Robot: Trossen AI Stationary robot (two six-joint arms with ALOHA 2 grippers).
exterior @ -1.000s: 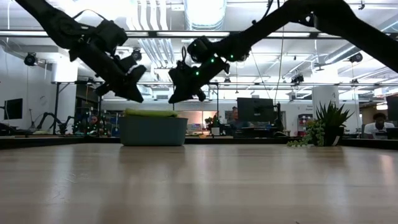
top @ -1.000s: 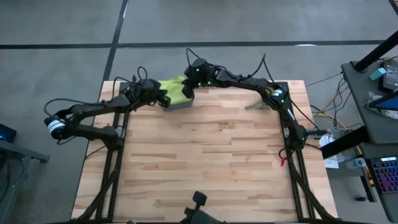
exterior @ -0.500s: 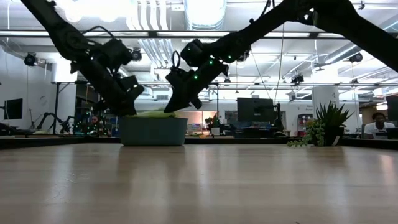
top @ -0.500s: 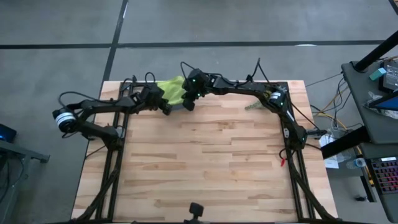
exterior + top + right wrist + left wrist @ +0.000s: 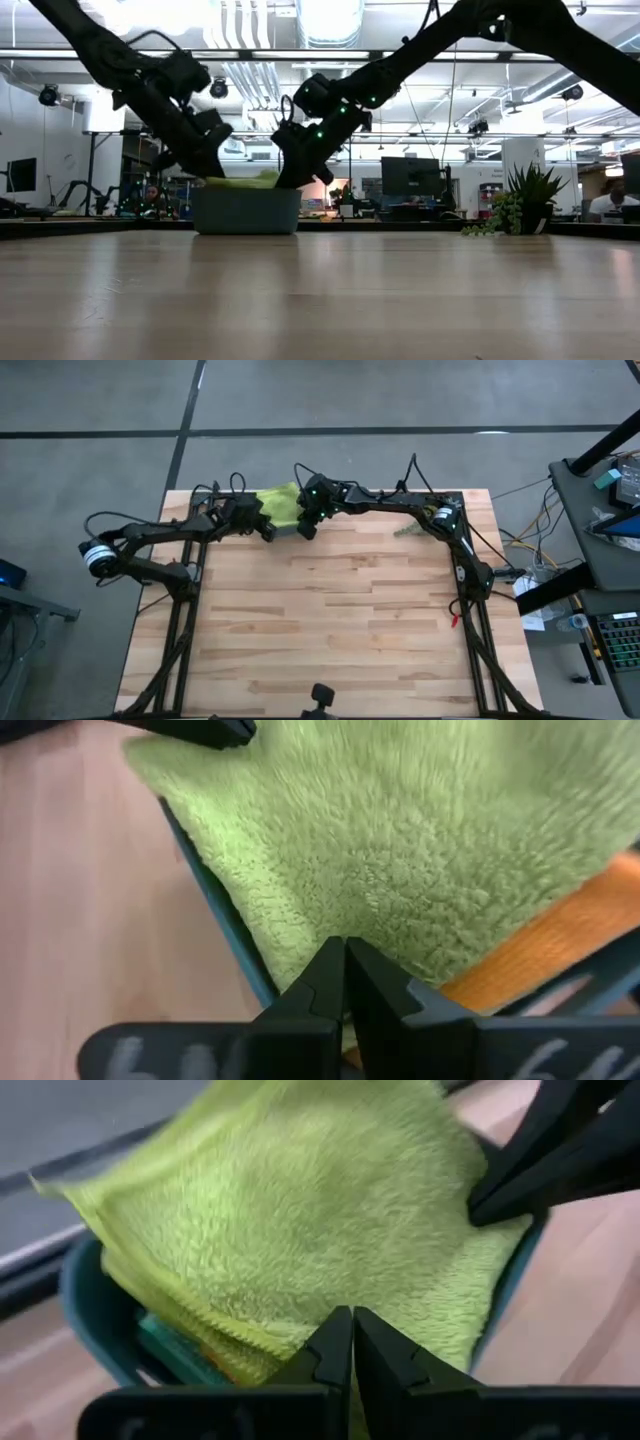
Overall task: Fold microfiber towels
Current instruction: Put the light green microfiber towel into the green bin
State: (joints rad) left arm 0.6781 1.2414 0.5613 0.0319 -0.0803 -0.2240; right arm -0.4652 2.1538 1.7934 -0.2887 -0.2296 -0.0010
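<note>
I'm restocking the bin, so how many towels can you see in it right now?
3: a lime green towel on top of the teal bin, and an orange towel and a teal-green one under it. More may be hidden underneath.

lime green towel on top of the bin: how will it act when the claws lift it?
Likely floppy: the lime green towel drapes over the teal bin rim. Probably light, a thin fluffy cloth. Its plush pile should grip, not slip; the shut left claw and right claw sit at its edge.
</note>
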